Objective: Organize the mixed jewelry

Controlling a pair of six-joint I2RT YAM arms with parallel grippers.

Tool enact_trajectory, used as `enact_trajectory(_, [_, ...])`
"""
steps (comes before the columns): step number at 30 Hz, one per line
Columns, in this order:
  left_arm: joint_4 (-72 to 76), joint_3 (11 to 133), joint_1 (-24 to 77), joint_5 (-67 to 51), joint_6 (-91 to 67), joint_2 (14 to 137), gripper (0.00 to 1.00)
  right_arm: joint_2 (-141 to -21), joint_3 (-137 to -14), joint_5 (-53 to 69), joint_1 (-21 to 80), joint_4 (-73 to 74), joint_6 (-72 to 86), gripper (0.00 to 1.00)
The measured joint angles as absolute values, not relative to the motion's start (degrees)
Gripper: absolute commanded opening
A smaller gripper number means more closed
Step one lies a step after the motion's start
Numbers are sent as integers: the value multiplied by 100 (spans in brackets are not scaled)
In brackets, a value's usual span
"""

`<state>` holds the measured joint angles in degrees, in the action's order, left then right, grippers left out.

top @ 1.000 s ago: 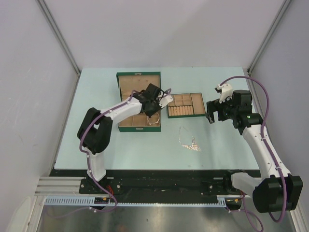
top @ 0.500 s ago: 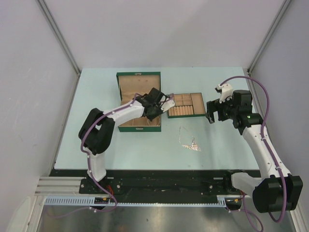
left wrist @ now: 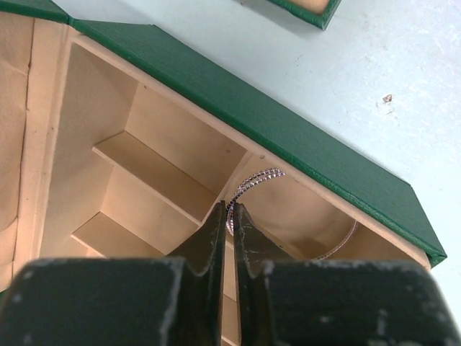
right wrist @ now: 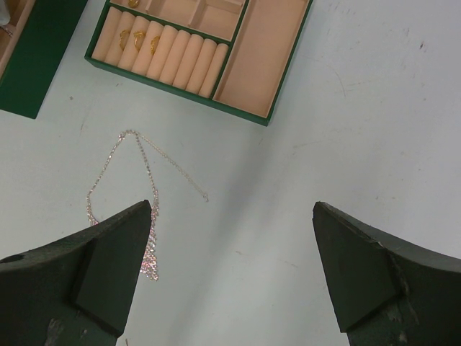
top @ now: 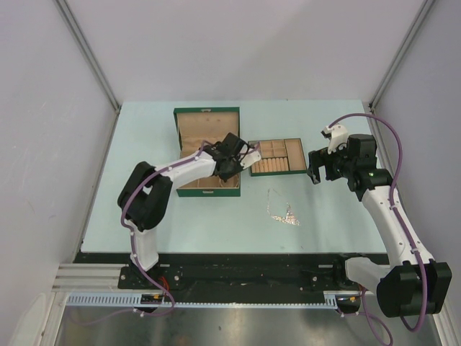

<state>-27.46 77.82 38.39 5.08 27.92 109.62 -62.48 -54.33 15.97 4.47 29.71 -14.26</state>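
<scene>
Silver, thin and studded, the small ring-shaped bangle [left wrist: 259, 175] hangs at the tips of my left claw [left wrist: 230, 207], whose fingers are pressed nearly together on its rim, only a slit showing between them. It sits low in a corner compartment of the green hinged box with tan lining [left wrist: 288, 137], its far arc near the outer wall. I judge it light and stiff, but narrow and slick, so a pinch across the band could let it twist or slip; gripping square to the rim suits it best.

My right claw [right wrist: 232, 209] hangs wide apart and empty above the pale blue-green tabletop [right wrist: 360, 108], off to the right of the thin silver chain necklace with a sparkly pendant cluster [right wrist: 148, 173], which lies loose on the table near the small green tray with tan padded rolls [right wrist: 259, 50], not touching it. That one will be limp, light and prone to tangle; I would take it at the dense pendant cluster, where there is most to bite, and lift slowly so the chain trails free
</scene>
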Motion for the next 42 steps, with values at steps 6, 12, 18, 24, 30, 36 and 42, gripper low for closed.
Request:
enact_trajectory(6, [-2751,7767,3889,578,2845,10962,22,-6248,-5433,1599,447,2974,-1426,100])
enact_trajectory(12, [-2794,7767,3916,591,2853,10962,29,-6248,-5433,1603,447,2974,-1426,100])
enact_trajectory(18, [-2873,7767,3916,598,2851,10945,34,-6246,-5433,1616,447,2974,-1426,100])
enact_trajectory(24, [-2971,7767,3927,611,2851,10809,38,-6246,-5433,1640,447,2974,-1426,100])
enact_trajectory(30, [-3017,7767,3927,609,2851,10680,39,-6246,-5433,1640,447,2974,-1426,100])
enact_trajectory(36, [-3013,7756,3929,611,2849,10678,39,-6246,-5433,1640,447,2974,-1426,100])
enact_trajectory(42, [-2963,7614,3929,620,2845,10455,41,-6246,-5433,1651,436,2974,-1426,100])
